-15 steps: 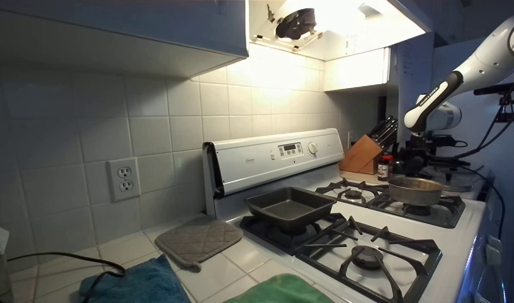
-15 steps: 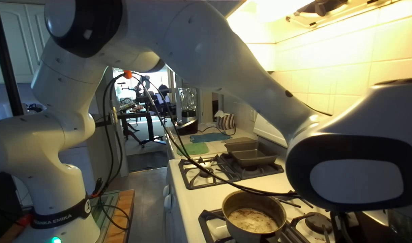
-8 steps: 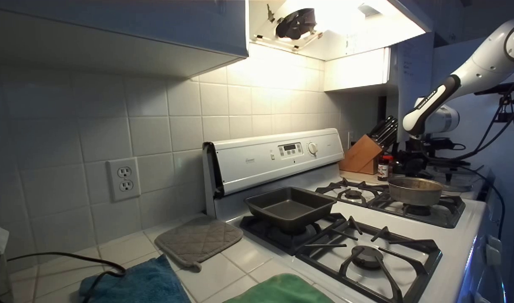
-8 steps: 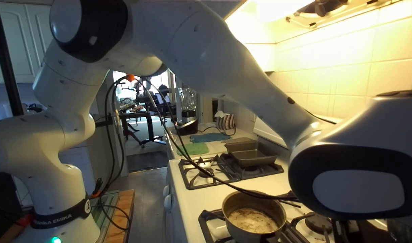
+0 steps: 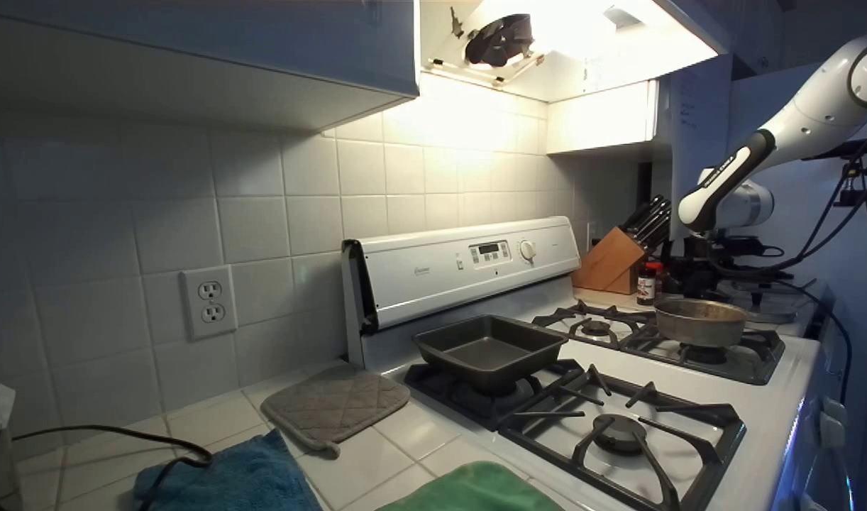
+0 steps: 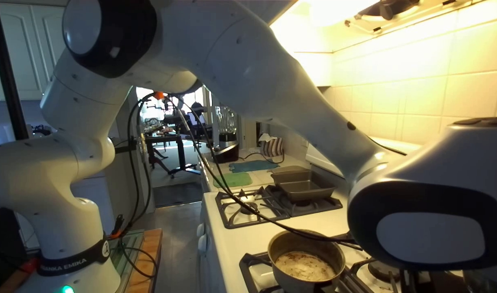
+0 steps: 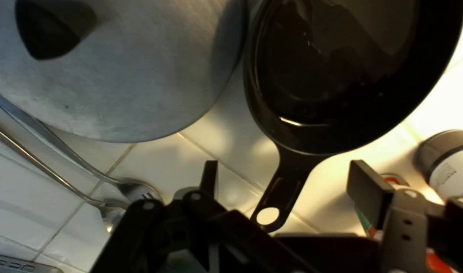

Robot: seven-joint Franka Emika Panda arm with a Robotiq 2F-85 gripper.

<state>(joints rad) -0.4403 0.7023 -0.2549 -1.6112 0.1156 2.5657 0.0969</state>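
Note:
My gripper is open and empty in the wrist view, with its fingers wide apart. A black skillet lies on the white tiles ahead of it. The skillet's handle points toward the gripper and shows between the two fingers, touching neither. I cannot tell how high the fingertips are above it. A grey metal lid with a dark knob lies left of the skillet. In an exterior view the gripper is a dark shape over the counter beyond the stove. The other exterior view mostly leaves it out of the frame, below the wrist.
A fork and another metal utensil lie at left. A jar stands at right. A pot with pale contents and a baking pan sit on the stove. A knife block stands behind.
The arm and wrist have come down a little in both exterior views, slightly more in the first half second. The pots, pans and cloths have not moved.

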